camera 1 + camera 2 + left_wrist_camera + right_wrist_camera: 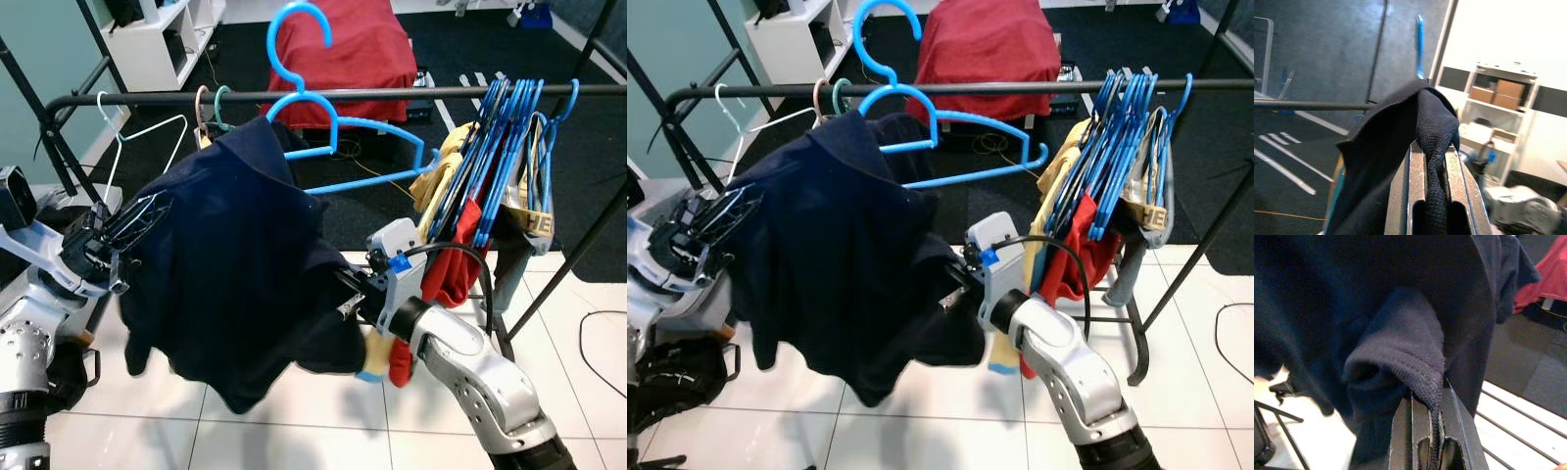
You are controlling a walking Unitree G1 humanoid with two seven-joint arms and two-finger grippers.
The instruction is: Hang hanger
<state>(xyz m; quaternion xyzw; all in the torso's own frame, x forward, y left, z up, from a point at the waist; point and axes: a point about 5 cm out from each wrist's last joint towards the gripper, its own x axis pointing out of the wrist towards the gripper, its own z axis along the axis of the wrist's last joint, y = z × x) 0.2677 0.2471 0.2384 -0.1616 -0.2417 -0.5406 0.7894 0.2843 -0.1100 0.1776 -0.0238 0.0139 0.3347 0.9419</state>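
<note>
A dark navy knitted garment (pixel 230 274) hangs in heavy folds from the two grippers, partly over a bright blue plastic hanger (pixel 343 137), whose curved hook rises above the thin black metal clothes rail (pixel 294 96) rather than sitting on it; one blue shoulder arm slants out bare to the right of the cloth; the left gripper (pixel 132 217) is clamped on the garment's left edge, a ribbed fold of the fabric pinched between its two long black fingers (pixel 1400 196); the right gripper (pixel 1431 431) is closed on a stitched hem of the same cloth, low on the garment's right side; a slim white wire hanger (pixel 127 137) and two pale hooks hang on the rail just left of the garment; a tight bunch of blue plastic hangers (pixel 500 147) carrying red and yellow clothing (pixel 456 255) sits further right on the rail; behind the rail a red cloth (pixel 348 49) drapes over a boxy shape on a dark carpet; the floor under the robot is glossy white tile (pixel 313 431).
</note>
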